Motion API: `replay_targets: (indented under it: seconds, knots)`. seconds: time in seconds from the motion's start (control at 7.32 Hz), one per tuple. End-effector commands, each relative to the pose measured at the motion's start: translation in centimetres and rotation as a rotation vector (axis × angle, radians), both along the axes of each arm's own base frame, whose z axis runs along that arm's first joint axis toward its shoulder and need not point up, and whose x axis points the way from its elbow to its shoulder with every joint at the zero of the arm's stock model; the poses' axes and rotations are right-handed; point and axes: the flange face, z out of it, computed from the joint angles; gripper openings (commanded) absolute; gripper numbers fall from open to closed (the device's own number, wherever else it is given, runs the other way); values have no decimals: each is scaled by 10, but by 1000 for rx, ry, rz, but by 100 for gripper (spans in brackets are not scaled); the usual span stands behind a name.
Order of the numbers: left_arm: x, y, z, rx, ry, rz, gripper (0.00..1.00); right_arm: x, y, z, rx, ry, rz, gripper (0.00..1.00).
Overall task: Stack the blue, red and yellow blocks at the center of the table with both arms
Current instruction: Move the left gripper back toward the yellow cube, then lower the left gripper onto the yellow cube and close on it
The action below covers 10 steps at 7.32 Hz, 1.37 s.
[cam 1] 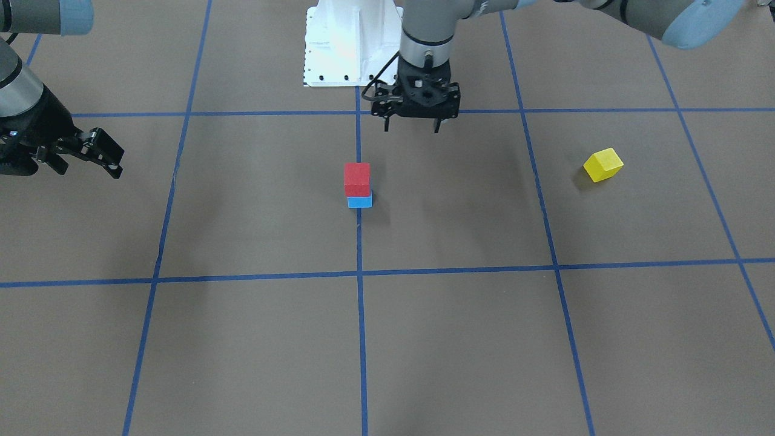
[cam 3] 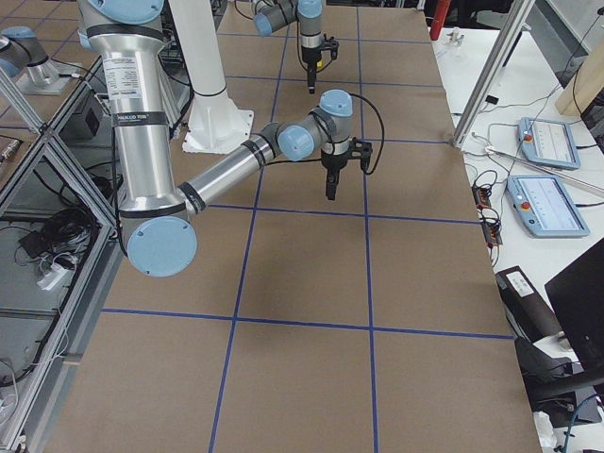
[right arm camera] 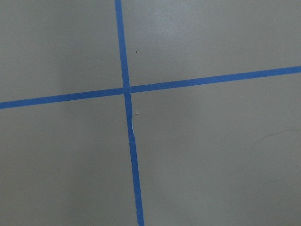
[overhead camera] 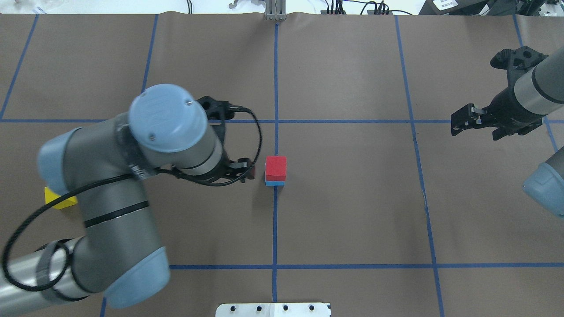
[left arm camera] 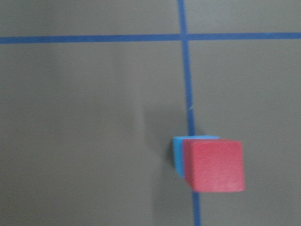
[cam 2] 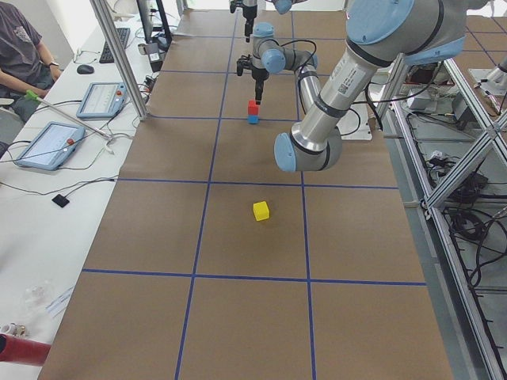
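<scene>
A red block [cam 1: 357,178] sits on a blue block [cam 1: 360,202] on the centre tape line; the stack also shows in the overhead view [overhead camera: 276,167] and the left wrist view [left arm camera: 214,165]. A yellow block [cam 1: 603,165] lies alone on the table on the robot's left side, partly hidden under the left arm in the overhead view [overhead camera: 58,201]. My left gripper [cam 1: 411,128] is open and empty, above the table just to the robot's left of the stack and apart from it. My right gripper [cam 1: 89,167] is open and empty, far off on the robot's right.
The white robot base [cam 1: 348,45] stands at the table's robot-side edge. Blue tape lines [cam 1: 359,272] grid the brown table. An operator and tablets [cam 2: 49,144] are on the side bench beyond the table.
</scene>
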Motion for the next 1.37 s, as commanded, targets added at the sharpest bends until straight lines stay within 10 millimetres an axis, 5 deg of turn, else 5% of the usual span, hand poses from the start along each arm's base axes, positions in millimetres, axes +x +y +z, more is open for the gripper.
replay_targets:
  seconds: [0.0, 0.41, 0.55, 1.23]
  knots:
    - [-86, 21, 88, -32, -49, -46, 99, 2, -1, 4, -7, 5, 5, 100]
    - [-193, 9, 233, -14, -54, -25, 99, 16, -7, 15, 16, 19, -14, 100]
    - [-204, -1, 268, -2, -80, -27, 99, 15, -7, 15, 15, 20, -14, 100]
    - [-177, -25, 342, -117, -71, -100, 99, 15, -7, 15, 15, 20, -16, 100]
